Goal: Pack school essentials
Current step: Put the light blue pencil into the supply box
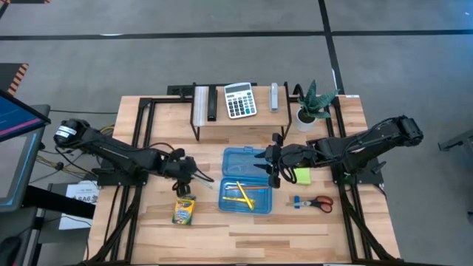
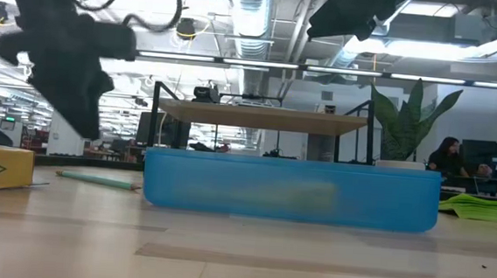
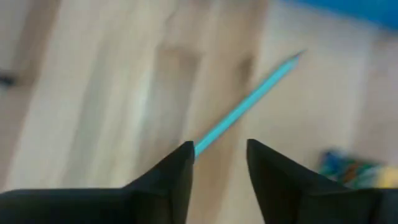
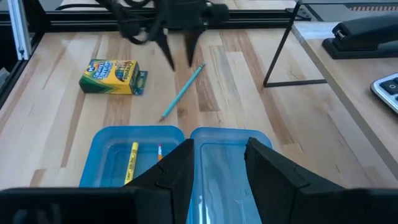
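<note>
Crayons sat furthest left: the small yellow-green crayon box [image 1: 184, 210] lay flat on the tabletop [image 1: 222, 229], close in front of the left arm. Above it hung the left hand [image 1: 182, 177], fingers pointed down and parted a little with nothing between them. Straight beyond them in the wrist view lay a teal pencil [image 3: 245, 102], loose on the wood, its tip pointing toward the blue case [image 1: 246, 181]. From the right wrist view the same pencil rested between the crayon box and the case, the left hand poised just over its far end.

Centre of the tabletop held the open case, lid folded back. Yellow and orange pencils [image 1: 240, 193] already lay in its near tray. The right hand [image 1: 267, 162] hovered at the case's far right edge, over the lid half, fingers apart and empty.

Further right, the lime-green sticky-note pad [image 1: 301, 176] lay partly under the right arm, and the red-handled scissors [image 1: 320, 202] lay nearer the front with a tiny blue piece [image 1: 295, 202] just beside them — all outside the case.

Judging by this, the step in hand was the teal pencil. The left hand would need to lower over the shaft, close across it rather than along it, lift, then carry it over the case wall into the tray — a thin round thing likely to roll if nudged.
</note>
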`<action>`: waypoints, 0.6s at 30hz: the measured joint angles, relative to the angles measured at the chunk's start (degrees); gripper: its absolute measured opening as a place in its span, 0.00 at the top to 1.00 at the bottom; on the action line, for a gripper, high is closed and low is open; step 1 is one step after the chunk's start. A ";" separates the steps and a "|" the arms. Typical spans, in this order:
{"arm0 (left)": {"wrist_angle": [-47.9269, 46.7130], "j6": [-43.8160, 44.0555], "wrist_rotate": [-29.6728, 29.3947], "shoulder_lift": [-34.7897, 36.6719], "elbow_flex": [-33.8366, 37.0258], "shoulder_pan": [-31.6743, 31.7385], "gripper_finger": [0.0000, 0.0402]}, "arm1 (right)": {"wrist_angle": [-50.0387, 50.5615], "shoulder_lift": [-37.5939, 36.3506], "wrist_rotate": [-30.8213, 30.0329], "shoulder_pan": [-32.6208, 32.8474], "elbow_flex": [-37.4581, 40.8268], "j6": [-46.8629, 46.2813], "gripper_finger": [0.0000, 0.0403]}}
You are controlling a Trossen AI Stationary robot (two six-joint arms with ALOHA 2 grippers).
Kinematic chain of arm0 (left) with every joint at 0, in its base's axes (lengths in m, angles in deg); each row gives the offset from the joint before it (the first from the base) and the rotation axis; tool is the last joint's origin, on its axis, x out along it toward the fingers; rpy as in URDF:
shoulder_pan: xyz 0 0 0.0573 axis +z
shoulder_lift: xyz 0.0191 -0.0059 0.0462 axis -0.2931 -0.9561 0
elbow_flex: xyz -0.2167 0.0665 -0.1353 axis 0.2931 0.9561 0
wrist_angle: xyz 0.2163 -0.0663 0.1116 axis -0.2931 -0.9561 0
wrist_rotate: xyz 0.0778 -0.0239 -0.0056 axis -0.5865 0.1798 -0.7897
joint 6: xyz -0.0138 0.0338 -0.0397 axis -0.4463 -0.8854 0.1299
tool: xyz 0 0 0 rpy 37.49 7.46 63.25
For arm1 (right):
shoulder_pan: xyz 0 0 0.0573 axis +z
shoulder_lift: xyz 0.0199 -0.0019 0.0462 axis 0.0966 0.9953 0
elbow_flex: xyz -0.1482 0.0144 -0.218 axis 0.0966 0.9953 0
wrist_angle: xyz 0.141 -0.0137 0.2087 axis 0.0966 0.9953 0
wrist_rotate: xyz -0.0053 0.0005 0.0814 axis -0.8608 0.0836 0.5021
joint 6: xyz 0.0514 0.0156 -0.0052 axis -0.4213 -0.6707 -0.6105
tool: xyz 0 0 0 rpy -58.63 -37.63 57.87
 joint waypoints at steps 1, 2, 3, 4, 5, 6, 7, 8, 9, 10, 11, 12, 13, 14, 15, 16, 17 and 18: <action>-1.77 -0.16 -0.60 0.00 0.00 0.57 0.62 | 0.02 0.00 0.00 0.00 0.00 -0.02 0.59; -3.30 -0.58 -1.10 -0.02 0.00 1.22 0.59 | 0.00 0.00 0.01 0.00 0.00 -0.04 0.59; -4.25 -1.07 -1.49 -0.30 0.00 1.95 0.57 | 0.00 0.00 0.01 0.01 0.00 -0.03 0.59; -4.65 -1.53 -1.50 -0.66 0.00 2.71 0.55 | 0.00 0.00 0.02 0.02 0.00 -0.02 0.59; -5.07 -2.06 -1.35 -0.95 0.00 3.49 0.53 | 0.00 0.00 0.02 0.02 0.00 -0.02 0.59; -5.36 -2.65 -0.90 -1.31 0.00 4.40 0.52 | -0.02 0.00 0.02 0.00 0.00 -0.02 0.59; -5.29 -3.23 -0.32 -1.95 0.00 5.30 0.51 | -0.04 0.00 0.02 0.01 0.00 -0.02 0.59; -5.30 -3.88 0.27 -2.81 0.00 6.27 0.51 | -0.04 0.00 0.02 0.01 0.00 -0.03 0.59; -5.63 -4.58 0.92 -3.64 0.00 7.25 0.51 | -0.04 0.00 0.02 0.02 0.00 -0.04 0.59; -5.82 -5.36 1.46 -4.54 0.00 8.23 0.50 | -0.04 0.00 0.02 0.01 0.00 -0.04 0.59; -5.82 -6.11 2.02 -5.57 0.00 9.18 0.50 | -0.04 0.00 0.02 0.01 0.00 -0.02 0.59; -5.90 -7.00 2.71 -6.69 0.00 10.05 0.50 | -0.02 0.00 0.02 0.01 0.00 -0.02 0.59; -6.07 -7.81 3.25 -7.83 0.00 10.77 0.50 | -0.02 0.00 0.02 0.02 0.00 -0.02 0.59; -6.14 -8.55 3.86 -8.98 0.00 11.42 0.50 | -0.01 0.00 0.02 0.02 0.00 -0.02 0.59; -6.13 -9.16 4.46 -10.14 0.00 11.95 0.50 | 0.05 0.00 0.02 0.02 0.00 -0.03 0.59; -6.15 -9.50 4.90 -11.13 -0.09 12.34 0.50 | 0.15 0.00 0.04 0.02 0.00 -0.02 0.59; -6.17 -10.15 5.19 -12.10 -0.32 12.64 0.50 | 0.20 0.00 0.04 0.02 0.00 -0.02 0.59; -6.39 -10.36 5.50 -13.11 -0.33 12.84 0.50 | 0.22 0.00 0.04 0.02 0.00 -0.02 0.59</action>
